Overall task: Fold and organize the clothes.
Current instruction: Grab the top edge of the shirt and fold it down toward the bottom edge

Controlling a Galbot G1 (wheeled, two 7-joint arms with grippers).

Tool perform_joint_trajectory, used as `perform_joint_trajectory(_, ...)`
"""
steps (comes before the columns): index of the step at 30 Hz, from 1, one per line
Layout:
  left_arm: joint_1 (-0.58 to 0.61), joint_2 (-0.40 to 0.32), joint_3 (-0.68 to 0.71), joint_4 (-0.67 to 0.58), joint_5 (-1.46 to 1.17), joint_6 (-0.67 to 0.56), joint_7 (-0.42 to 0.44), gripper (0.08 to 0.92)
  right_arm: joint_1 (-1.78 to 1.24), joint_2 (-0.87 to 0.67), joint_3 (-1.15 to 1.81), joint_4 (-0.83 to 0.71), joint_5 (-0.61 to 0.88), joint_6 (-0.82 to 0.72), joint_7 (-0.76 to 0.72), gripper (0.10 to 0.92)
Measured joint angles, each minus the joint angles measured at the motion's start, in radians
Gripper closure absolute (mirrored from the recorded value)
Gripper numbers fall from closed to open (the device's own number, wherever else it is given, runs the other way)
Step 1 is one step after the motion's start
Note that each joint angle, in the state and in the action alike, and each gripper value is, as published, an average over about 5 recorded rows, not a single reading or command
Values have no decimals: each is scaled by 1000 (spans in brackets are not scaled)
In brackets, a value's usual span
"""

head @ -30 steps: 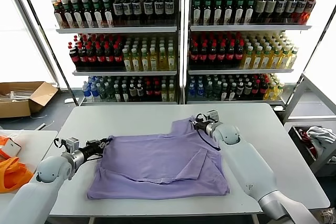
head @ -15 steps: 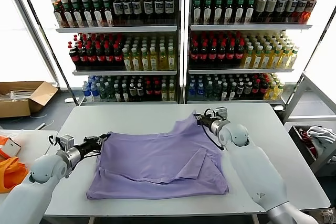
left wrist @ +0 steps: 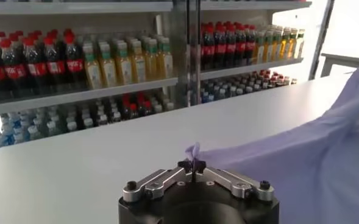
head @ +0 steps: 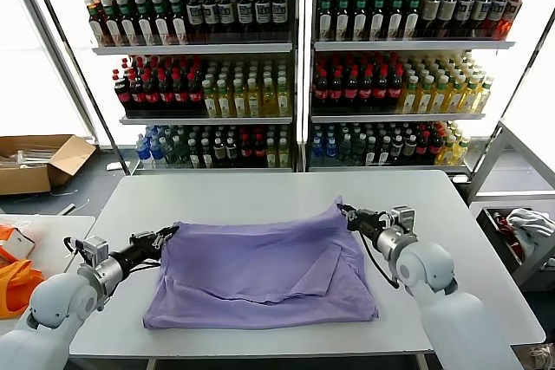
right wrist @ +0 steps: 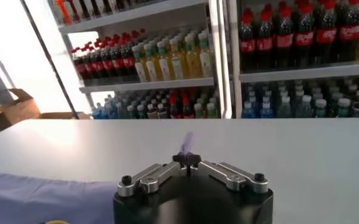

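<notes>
Orange fabric item lies on a separate surface off the tabletop's left edge, with a cardboard box on the floor behind it.

Left gripper sits low over the tabletop near the left edge, jaws closed on the left far corner of the lavender T-shirt. Left wrist view confirms: a small tuft of purple cloth pinched between the closed jaws, fabric running away from it across the white surface.

T-shirt lies spread over the middle of the tabletop, near hem close to the front edge, far edge pulled taut between the two grippers. A folded flap lies on its right half.

Right gripper is near the right side of the tabletop, jaws closed on the shirt's right far corner, which is raised into a peak. Right wrist view shows a sliver of purple cloth between the jaws.

Shelves of bottled drinks stand behind the far edge.
</notes>
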Motion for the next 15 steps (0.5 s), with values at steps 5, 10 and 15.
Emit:
perform_joint_trajectory(5, 114, -17, -54, -73, 24, 8, -2, 916, -125, 2, 48, 77, -29, 12, -12, 919)
perform_joint_trajectory(10, 230, -35, -104, -132, 61, 5, 2, 915, -232, 2, 84, 136, -61, 24, -24, 919)
perform_joint_trajectory(15, 316, -51, -139, -174, 93, 4, -1, 905, -315, -2, 114, 181, -90, 30, -38, 911)
